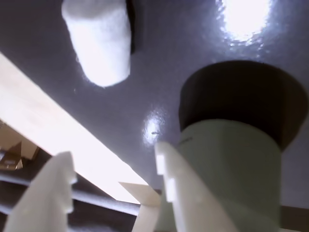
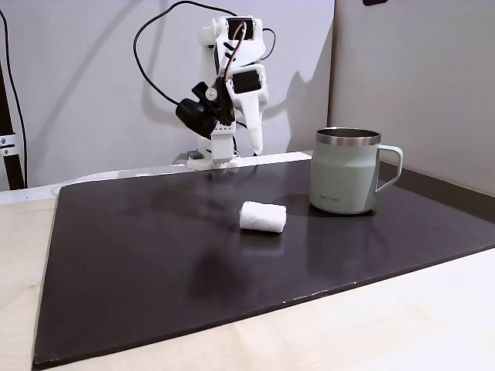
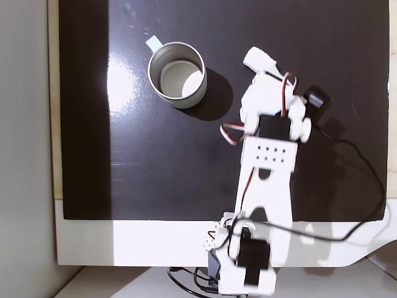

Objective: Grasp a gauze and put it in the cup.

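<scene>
End effector [image 1: 113, 186] hangs with its fingers partly open and empty, raised well above the dark mat [image 2: 155, 255] on the tabletop, where the gauze [image 2: 262, 217] lies untouched beside the upright cup [image 2: 346, 171], apparently awaiting pickup.

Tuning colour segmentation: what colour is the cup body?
Pale sage green cup with a steel rim, clearest in a fixed view from the side.

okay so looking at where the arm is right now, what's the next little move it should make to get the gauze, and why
Probably reach forward and lower the open gripper toward the gauze. The arm is reaching out from its base, close to the roll, which lies free on the dark mat beside the cup; the jaws are partly open and hold nothing.
</scene>
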### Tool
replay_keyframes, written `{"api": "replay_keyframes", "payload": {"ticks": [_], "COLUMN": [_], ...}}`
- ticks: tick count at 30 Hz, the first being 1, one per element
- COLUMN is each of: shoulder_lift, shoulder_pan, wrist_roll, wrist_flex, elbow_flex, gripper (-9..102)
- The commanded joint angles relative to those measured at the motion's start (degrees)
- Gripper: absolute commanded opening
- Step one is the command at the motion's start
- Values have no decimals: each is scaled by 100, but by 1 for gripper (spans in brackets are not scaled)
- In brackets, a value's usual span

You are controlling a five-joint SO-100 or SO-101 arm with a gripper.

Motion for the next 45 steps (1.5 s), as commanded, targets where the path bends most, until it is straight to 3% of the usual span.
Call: {"api": "replay_keyframes", "payload": {"ticks": [1,24,27,30,45], "shoulder_lift": [-457,-4526,-5238,-6469,-7207], "shoulder_pan": [79,114,141,149,290], "wrist_roll": [53,185,193,105,62], "wrist_flex": [202,2628,3173,4087,4025], "elbow_flex": [-923,-5985,-7146,-9325,-9694], "gripper": [21,25,25,26,24]}}
